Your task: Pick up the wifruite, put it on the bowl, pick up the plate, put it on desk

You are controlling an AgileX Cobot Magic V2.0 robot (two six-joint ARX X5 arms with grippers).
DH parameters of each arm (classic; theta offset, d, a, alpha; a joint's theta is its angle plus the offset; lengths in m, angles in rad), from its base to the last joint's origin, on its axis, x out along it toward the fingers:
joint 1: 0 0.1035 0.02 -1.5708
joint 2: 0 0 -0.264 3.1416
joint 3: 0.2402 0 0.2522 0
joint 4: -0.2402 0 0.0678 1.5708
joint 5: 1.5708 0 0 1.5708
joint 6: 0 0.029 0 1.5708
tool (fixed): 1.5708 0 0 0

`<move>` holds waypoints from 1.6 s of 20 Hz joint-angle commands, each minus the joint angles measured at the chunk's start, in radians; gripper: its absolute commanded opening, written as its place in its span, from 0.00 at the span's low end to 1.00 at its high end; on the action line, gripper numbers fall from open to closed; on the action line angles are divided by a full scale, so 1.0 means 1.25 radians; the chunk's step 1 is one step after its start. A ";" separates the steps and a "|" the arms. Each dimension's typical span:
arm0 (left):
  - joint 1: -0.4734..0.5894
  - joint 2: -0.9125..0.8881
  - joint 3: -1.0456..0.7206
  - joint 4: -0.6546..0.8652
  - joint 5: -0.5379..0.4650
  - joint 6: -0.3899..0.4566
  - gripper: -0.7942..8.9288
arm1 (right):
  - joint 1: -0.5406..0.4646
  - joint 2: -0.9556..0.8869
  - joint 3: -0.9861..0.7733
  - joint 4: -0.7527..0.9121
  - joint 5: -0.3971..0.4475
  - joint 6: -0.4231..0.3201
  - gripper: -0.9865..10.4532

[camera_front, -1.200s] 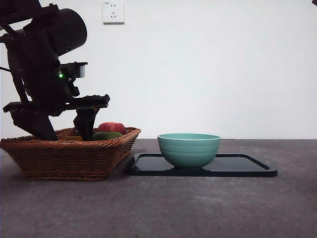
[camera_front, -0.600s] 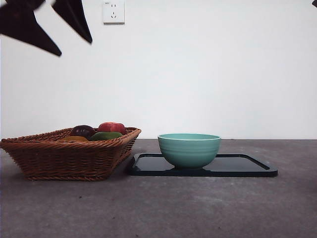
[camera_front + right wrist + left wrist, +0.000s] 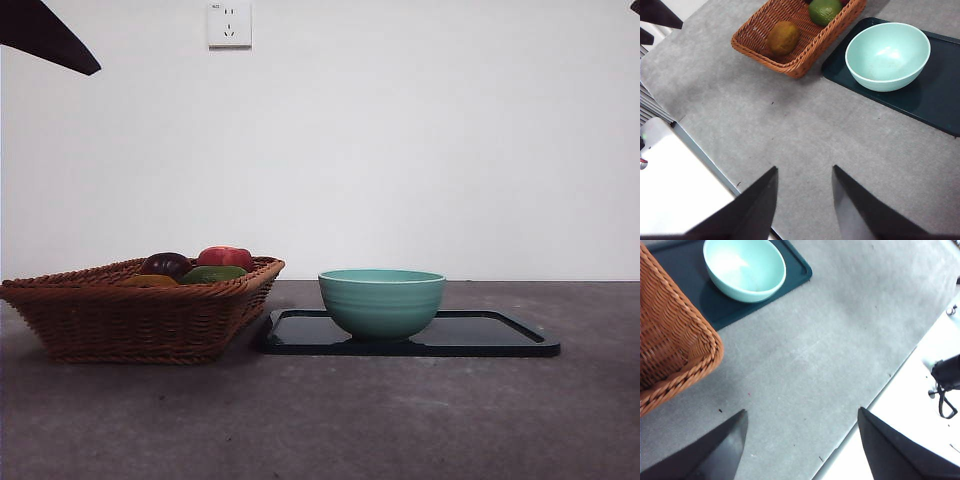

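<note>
Wifruite [image 3: 783, 37] is lying in the basket [image 3: 790, 62] beside the tray [image 3: 500, 340] holding the empty bowl [image 3: 382, 300], while I am holding my left gripper [image 3: 800, 440] and right gripper [image 3: 802, 192] high over the desk [image 3: 400, 420], jaws apart, gripping nothing.

From my station the front view is evenly lit and sharp, with soft shadows under the bowl [image 3: 382, 302] and basket [image 3: 140, 308]. My left wrist view washes out pale, with glare inside the bowl.
</note>
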 commanded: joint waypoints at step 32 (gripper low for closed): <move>-0.004 0.005 0.014 0.005 0.007 0.035 0.43 | -0.125 0.626 0.385 0.109 0.087 0.035 0.31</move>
